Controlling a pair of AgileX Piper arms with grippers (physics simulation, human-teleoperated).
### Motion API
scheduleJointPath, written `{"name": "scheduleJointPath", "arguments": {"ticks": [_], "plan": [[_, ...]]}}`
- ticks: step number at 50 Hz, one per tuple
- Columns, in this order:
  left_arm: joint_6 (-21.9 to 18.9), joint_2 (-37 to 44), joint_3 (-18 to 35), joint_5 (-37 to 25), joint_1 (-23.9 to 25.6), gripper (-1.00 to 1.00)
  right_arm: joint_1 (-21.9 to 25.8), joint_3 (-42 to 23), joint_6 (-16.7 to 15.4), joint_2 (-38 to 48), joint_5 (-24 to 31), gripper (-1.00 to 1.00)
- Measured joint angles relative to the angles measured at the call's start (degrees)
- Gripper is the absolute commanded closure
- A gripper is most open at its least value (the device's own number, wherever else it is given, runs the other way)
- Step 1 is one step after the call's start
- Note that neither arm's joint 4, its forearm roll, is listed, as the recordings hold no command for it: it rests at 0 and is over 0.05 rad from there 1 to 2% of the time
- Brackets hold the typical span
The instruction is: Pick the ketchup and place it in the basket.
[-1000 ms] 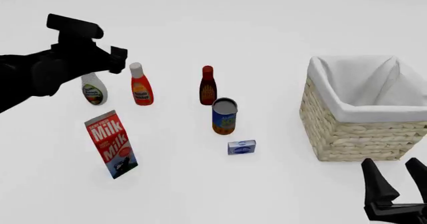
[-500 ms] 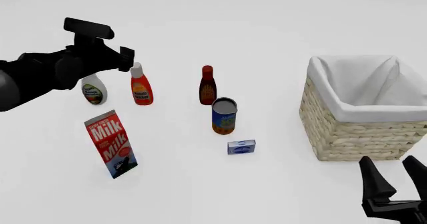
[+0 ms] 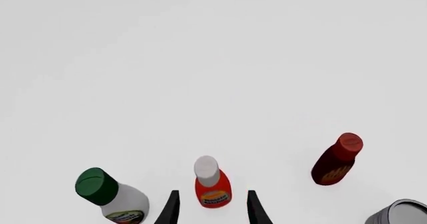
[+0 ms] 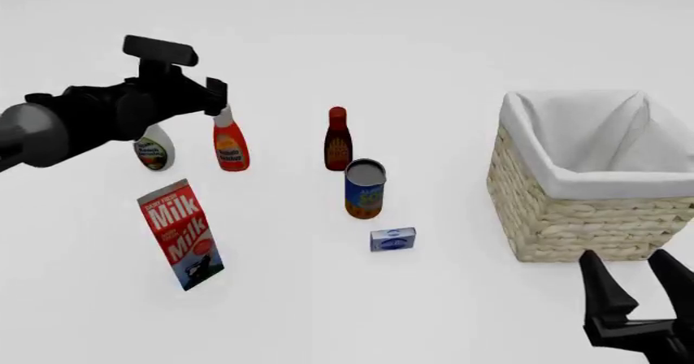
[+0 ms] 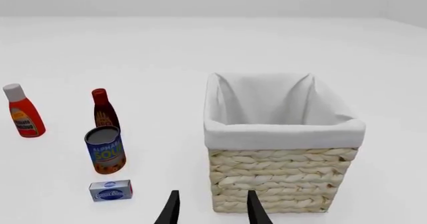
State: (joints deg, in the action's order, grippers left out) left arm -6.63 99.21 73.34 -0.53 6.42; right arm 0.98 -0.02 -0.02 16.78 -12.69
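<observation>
above ketchup [image 3: 213,190] | left tool [image 3: 212,210] spread, flanks clear

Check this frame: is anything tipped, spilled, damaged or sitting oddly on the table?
Nothing looks odd: the milk carton stands upright, only turned at an angle. The ketchup, the dark brown-red bottle, the can and the basket stand upright. Nothing looks spilled.

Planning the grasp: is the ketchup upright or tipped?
Upright: the ketchup stands on its base, white cap up, between the left gripper's open jaws.
</observation>
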Motion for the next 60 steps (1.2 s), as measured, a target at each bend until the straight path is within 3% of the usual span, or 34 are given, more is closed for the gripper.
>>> {"name": "scheduleJointPath", "arguments": {"ticks": [60], "plan": [[3.4, 11.4, 7.2, 2.8, -0.5, -1.0, 0.2, 0.0, -0.8, 6.4, -4.7, -1.0]]}}
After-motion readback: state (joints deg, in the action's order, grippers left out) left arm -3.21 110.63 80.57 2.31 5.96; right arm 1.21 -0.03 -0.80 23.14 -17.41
